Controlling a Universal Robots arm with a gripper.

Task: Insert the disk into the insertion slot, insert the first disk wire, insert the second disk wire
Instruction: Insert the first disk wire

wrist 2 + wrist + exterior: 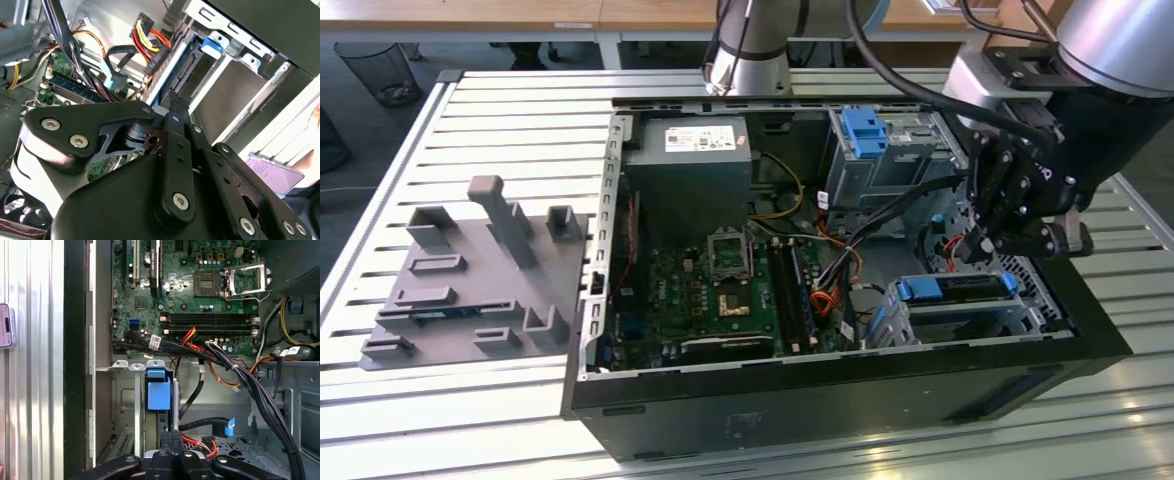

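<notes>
The gripper [171, 436], jaws closed together with nothing visible between them, hangs just short of the disk [159, 392], which sits edge-on in the slot [947, 322] directly ahead of the fingertips, its visible blue-framed edge running straight away in line with them.

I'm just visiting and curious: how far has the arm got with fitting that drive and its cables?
The disk already looks seated in the insertion slot. The gripper, shut, hovers by the disk's blue frame. Both wires look left to do: the red-and-yellow power plug and the black cable with a blue plug hang loose nearby.
</notes>
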